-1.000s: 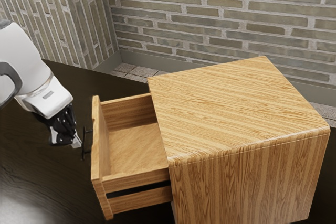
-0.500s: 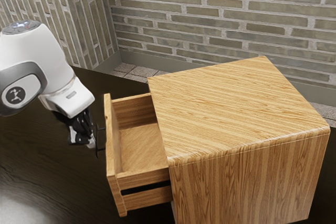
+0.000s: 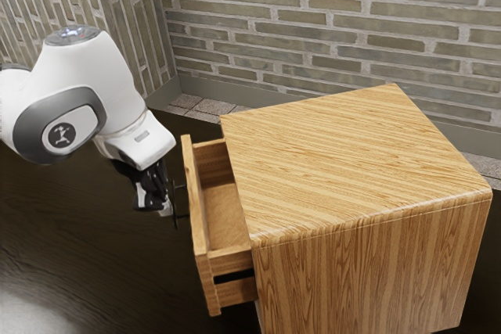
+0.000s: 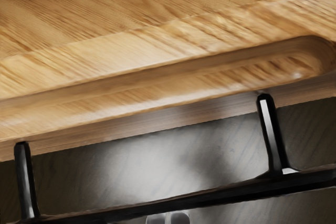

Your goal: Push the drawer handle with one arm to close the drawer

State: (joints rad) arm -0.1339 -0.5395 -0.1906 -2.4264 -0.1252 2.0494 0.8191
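One end effector (image 3: 166, 209) at handle (image 4: 210, 195), drawer (image 3: 197, 209) edge apart from cabinet (image 3: 352, 162)

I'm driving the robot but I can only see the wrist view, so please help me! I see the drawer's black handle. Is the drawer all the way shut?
Observer: No. In the exterior view, the drawer sticks partway out of the wooden cabinet.
Operator: Oh! Where's my robot arm coming from?
Observer: The white arm reaches in from the exterior view's left, and its gripper is down by the black handle.
Operator: What's that big room part behind the cabinet?
Observer: A brick wall, with long, flat bricks.
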